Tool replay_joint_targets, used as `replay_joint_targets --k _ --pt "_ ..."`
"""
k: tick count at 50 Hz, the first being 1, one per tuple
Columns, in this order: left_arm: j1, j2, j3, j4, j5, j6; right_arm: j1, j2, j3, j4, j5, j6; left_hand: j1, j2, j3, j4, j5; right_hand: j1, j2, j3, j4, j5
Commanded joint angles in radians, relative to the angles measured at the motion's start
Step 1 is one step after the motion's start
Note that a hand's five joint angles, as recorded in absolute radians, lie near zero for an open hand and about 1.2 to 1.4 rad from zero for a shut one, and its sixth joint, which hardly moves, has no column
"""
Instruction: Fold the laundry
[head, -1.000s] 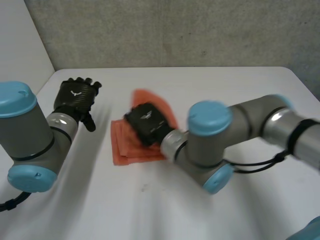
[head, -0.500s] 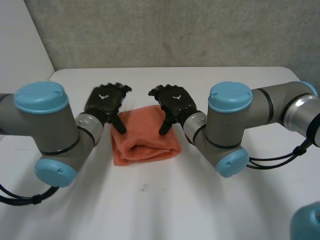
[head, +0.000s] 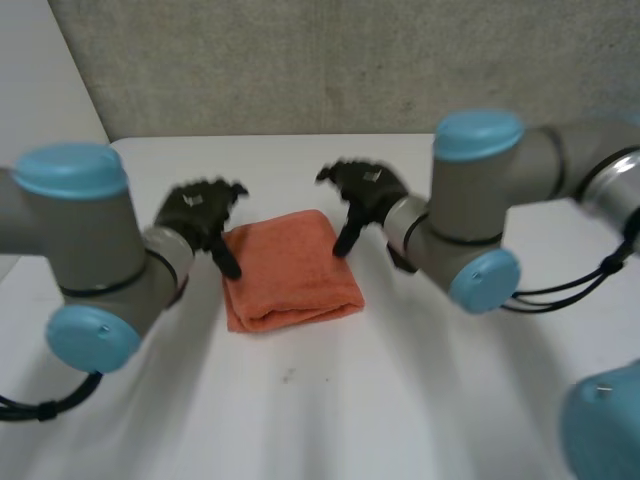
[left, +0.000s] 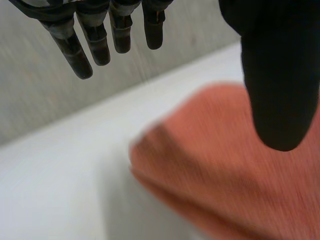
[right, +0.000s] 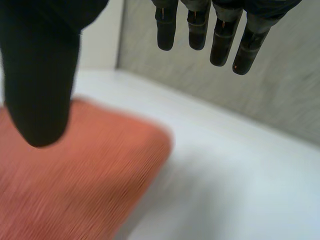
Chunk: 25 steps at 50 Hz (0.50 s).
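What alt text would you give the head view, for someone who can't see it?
A folded orange cloth lies on a white table between two black robot hands. The left hand is at its left edge, the right hand at its far right corner, both open.

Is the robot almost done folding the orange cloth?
Nearly, it seems. Done: the orange cloth lies folded into a thick, neat square on the white table. In hand: nothing; the left hand and right hand are open, one at each side of it. Left: maybe one more fold, or none.
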Motion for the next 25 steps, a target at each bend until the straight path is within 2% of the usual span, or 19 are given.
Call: replay_joint_targets --k 1,5,10,16,25 --pt "0.06 0.22 0.023 0.003 0.001 -0.006 -0.08 -0.318 0.22 -0.17 0.192 0.014 -0.029 -0.026 -0.038 -0.029 -0.046 -0.027 -0.039 -0.036 -0.056 -0.056" --pt "0.086 0.274 0.042 -0.02 0.01 -0.009 -0.126 -0.464 0.367 -0.296 0.252 -0.03 -0.029 -0.026 -0.038 -0.029 -0.046 -0.027 -0.039 -0.036 -0.056 -0.056" --pt "0.117 0.349 0.04 -0.074 0.067 -0.03 -0.186 -0.576 0.504 -0.342 0.25 -0.113 -0.029 -0.026 -0.038 -0.029 -0.046 -0.027 -0.039 -0.036 -0.056 -0.056" --pt "0.128 0.359 0.022 -0.079 0.1 -0.082 -0.205 -0.624 0.594 -0.339 0.217 -0.138 -0.029 -0.026 -0.038 -0.029 -0.046 -0.027 -0.039 -0.036 -0.056 -0.056" --pt "0.128 0.36 0.008 -0.073 0.103 -0.092 -0.211 -0.631 0.607 -0.339 0.18 -0.147 -0.029 -0.026 -0.038 -0.029 -0.046 -0.027 -0.039 -0.036 -0.056 -0.056"
